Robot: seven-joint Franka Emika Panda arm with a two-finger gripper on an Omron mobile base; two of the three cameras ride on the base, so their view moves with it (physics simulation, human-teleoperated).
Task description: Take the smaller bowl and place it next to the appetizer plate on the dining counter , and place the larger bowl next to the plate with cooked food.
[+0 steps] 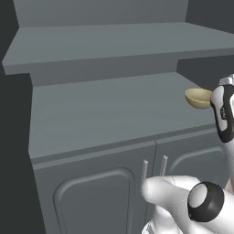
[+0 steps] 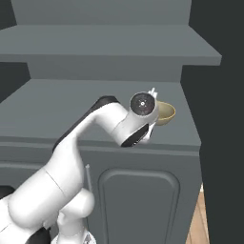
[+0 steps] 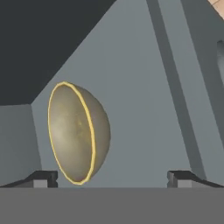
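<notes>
In the left base view, one tan-gold bowl (image 1: pixel 198 98) is seen resting on the grey surface (image 1: pixel 109 114), at about 3 o'clock; which of the two bowls it is cannot be told. In the right base view, the bowl (image 2: pixel 165 113) sits just behind the wrist, not lifted. In the hand view, the end effector (image 3: pixel 112 178) is wide open, empty, the bowl (image 3: pixel 78 132) left of centre and a little low; nothing seems placed yet. No writing is readable.

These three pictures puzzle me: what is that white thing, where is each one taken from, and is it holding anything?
The white thing is a robot arm on a base that can drive. Two cameras ride on that base, behind the arm to its left and right. The third sits on its hand, looking past two dark fingertips. A tan-gold bowl with a yellow rim rests on the grey counter. I cannot say which of the two bowls it is. The gripper is open and holds nothing.
</notes>
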